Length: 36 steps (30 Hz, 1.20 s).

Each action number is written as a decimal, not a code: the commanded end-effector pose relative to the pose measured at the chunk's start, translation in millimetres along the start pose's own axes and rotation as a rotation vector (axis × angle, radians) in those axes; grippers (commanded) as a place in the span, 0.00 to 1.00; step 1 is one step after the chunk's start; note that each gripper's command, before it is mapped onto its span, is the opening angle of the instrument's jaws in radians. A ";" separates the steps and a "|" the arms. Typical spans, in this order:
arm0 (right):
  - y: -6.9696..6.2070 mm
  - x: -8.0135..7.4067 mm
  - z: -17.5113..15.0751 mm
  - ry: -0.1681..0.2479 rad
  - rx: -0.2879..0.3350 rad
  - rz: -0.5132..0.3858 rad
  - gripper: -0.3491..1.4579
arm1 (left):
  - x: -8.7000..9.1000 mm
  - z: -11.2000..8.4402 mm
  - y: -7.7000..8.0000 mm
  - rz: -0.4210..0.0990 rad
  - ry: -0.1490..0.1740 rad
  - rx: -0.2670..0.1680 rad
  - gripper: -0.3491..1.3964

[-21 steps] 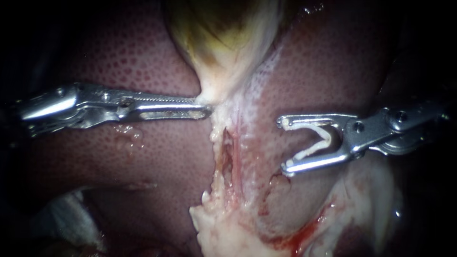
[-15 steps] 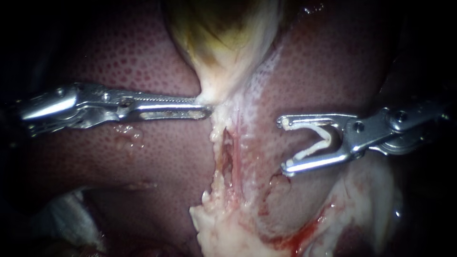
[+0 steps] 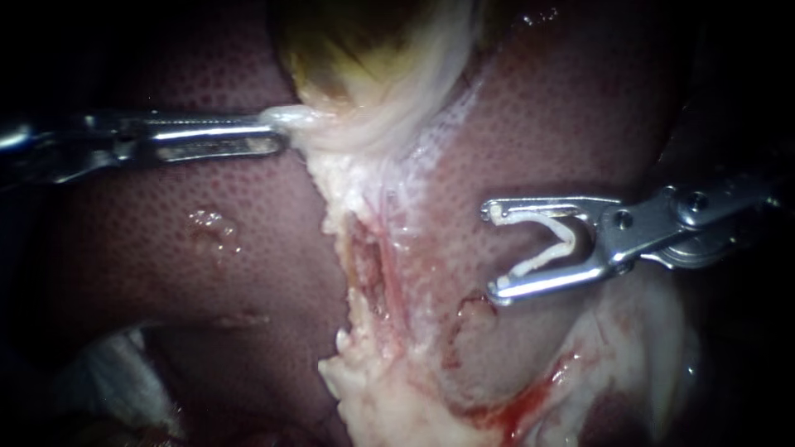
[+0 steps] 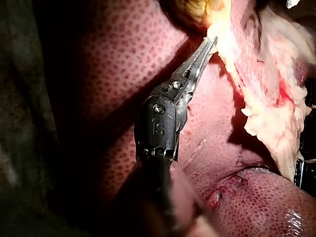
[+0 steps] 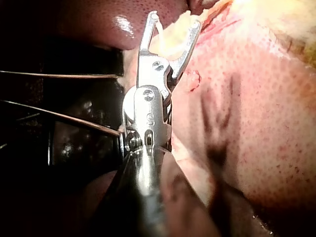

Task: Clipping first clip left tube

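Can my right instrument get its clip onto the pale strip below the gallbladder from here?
Probably yes: the right instrument, jaws holding the clip, faces the pale strip, with only liver between. The left instrument grips the gallbladder, clear of that path.

Left instrument (image 3: 281, 136) clamped shut; right instrument (image 3: 492, 251) spread, loaded.

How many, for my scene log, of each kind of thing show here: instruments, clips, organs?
Instruments: 2, the left instrument and the right instrument
Clips: 1, a white clip loaded in the right instrument
Organs: 2, the liver and the gallbladder
Total: 5
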 end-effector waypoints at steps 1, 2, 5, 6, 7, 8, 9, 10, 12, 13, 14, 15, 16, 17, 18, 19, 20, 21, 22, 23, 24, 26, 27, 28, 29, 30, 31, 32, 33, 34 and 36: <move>0.0 0.0 0.1 0.002 -0.001 0.000 0.49 | 0.3 -0.3 0.2 0.001 0.006 0.002 0.00; 0.0 0.0 0.1 0.002 -0.002 0.000 0.49 | 0.4 -0.5 0.4 0.000 0.009 0.002 0.00; 0.1 -0.1 0.3 0.002 -0.003 0.000 0.49 | 0.4 -0.6 0.9 0.006 0.009 0.005 0.00; 0.1 -0.2 0.5 0.002 -0.004 0.000 0.49 | 0.4 -0.6 1.0 0.006 0.009 0.006 0.00; 0.1 -0.3 0.6 0.001 -0.005 -0.001 0.49 | 0.3 -0.6 1.1 0.006 0.009 0.007 0.00; 0.2 -0.4 0.8 0.001 -0.006 -0.002 0.50 | 0.3 -0.5 1.1 0.006 0.009 0.007 0.00; 0.2 -0.7 1.2 0.001 -0.008 -0.003 0.50 | 0.3 -0.6 1.2 0.006 0.009 0.008 0.00; 0.3 -1.0 1.6 0.001 -0.010 -0.005 0.50 | 0.3 -0.6 1.2 0.006 0.009 0.008 0.00; 0.4 -1.8 2.6 -0.001 -0.015 -0.010 0.50 | 0.4 -0.6 1.3 0.006 0.009 0.008 0.00; 0.6 -2.5 3.4 0.000 -0.010 -0.014 0.50 | 0.3 -0.6 1.4 0.006 0.009 0.008 0.00; 0.7 -3.1 4.1 0.000 -0.008 -0.011 0.50 | 0.3 -0.6 1.4 0.006 0.009 0.009 0.00; 0.8 -3.8 4.8 0.000 -0.003 -0.009 0.50 | 0.3 -0.6 1.5 0.006 0.009 0.009 0.00; 1.0 -4.7 5.8 0.000 -0.003 -0.002 0.50 | 0.3 -0.6 1.5 0.006 0.009 0.010 0.00; 1.2 -5.4 6.4 0.000 -0.001 0.006 0.50 | 0.3 -0.6 1.5 0.006 0.009 0.010 0.00; 1.5 -6.1 7.2 -0.001 0.001 0.014 0.50 | 0.3 -0.6 1.6 0.006 0.009 0.010 0.00; 1.8 -7.1 8.0 -0.001 0.005 0.021 0.50 | 0.4 -0.6 1.6 0.006 0.009 0.013 0.00; 2.0 -7.8 8.7 0.001 0.007 0.024 0.50 | 0.4 -0.6 1.7 0.006 0.009 0.014 0.00; 2.2 -8.4 9.3 -0.002 0.009 0.032 0.50 | 0.4 -0.6 1.8 0.006 0.009 0.014 0.00; 2.4 -9.0 9.9 -0.003 0.009 0.041 0.50 | 0.4 -0.6 1.9 0.006 0.009 0.012 0.00; 2.6 -9.9 10.8 -0.006 0.013 0.048 0.50 | 0.5 -0.6 2.0 0.006 0.009 0.013 0.00; 2.8 -10.5 11.5 -0.007 0.019 0.050 0.50 | 0.5 -0.6 2.1 0.005 0.009 0.013 0.00; 3.0 -11.9 13.3 -0.014 0.025 0.064 0.50 | 0.5 -0.6 2.2 0.005 0.009 0.011 0.00; 3.1 -12.3 13.8 -0.017 0.030 0.068 0.50 | 0.5 -0.6 2.3 0.005 0.009 0.012 0.00; 3.2 -13.0 14.7 -0.021 0.031 0.074 0.50 | 0.5 -0.5 2.3 0.006 0.009 0.009 0.00; 3.3 -13.4 15.4 -0.025 0.035 0.076 0.50 | 0.5 -0.5 2.4 0.006 0.009 0.010 0.00; 3.4 -13.9 16.0 -0.026 0.037 0.084 0.50 | 0.5 -0.5 2.5 0.006 0.010 0.010 0.00; 3.5 -14.3 16.5 -0.029 0.043 0.086 0.50 | 0.5 -0.5 2.5 0.006 0.009 0.008 0.00; 3.7 -14.7 17.1 -0.030 0.048 0.087 0.50 | 0.5 -0.5 2.6 0.006 0.009 0.008 0.00; 3.8 -15.0 17.5 -0.031 0.051 0.095 0.50 | 0.6 -0.5 2.7 0.006 0.009 0.008 0.00; 3.9 -15.2 17.8 -0.034 0.053 0.093 0.50 | 0.6 -0.5 2.8 0.006 0.009 0.008 0.00; 4.1 -15.6 18.6 -0.034 0.051 0.096 0.50 | 0.6 -0.5 2.9 0.005 0.009 0.006 0.00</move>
